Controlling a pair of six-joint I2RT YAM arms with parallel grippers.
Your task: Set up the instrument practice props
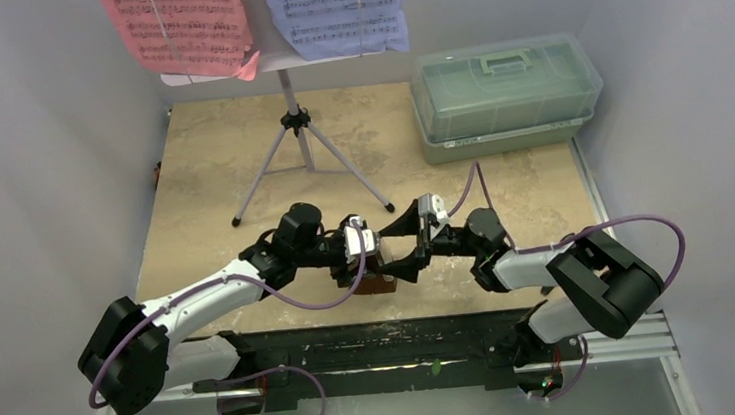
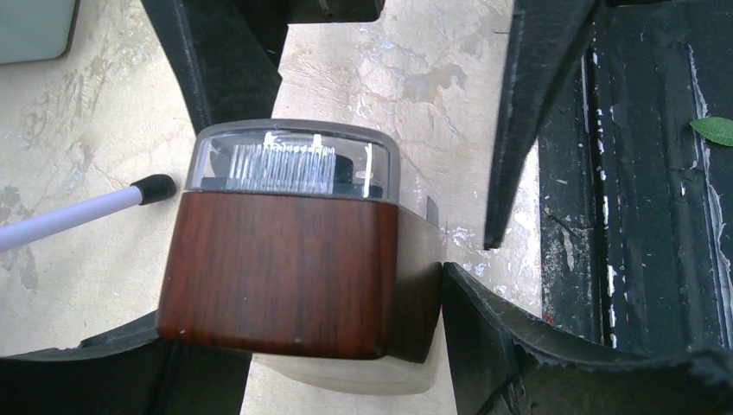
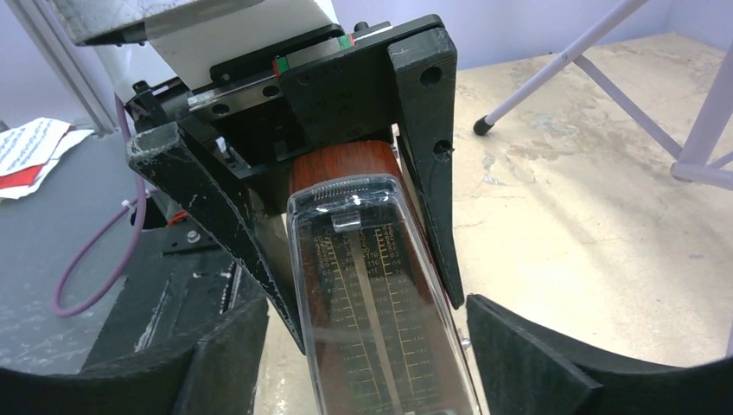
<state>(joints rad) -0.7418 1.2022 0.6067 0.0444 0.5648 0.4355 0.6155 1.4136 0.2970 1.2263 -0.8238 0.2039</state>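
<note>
The brown metronome (image 1: 382, 281) stands on the table between my two grippers. In the left wrist view its wood body (image 2: 285, 268) fills the middle, and my left gripper (image 2: 302, 311) is shut on it, the right finger touching its side. My left gripper (image 1: 373, 262) reaches in from the left. My right gripper (image 1: 397, 250) faces it, open. In the right wrist view the metronome's clear front (image 3: 380, 285) has gaps to both fingers of the right gripper (image 3: 372, 346). The lavender music stand (image 1: 296, 123) stands at the back with a pink sheet (image 1: 182, 23) and a pale-blue sheet (image 1: 341, 9).
A translucent green lidded box (image 1: 506, 95) sits at the back right. The stand's tripod legs spread just beyond the grippers, one foot (image 2: 156, 186) close to the metronome. The black base rail (image 1: 385, 341) runs along the near edge. Grey walls close in on both sides.
</note>
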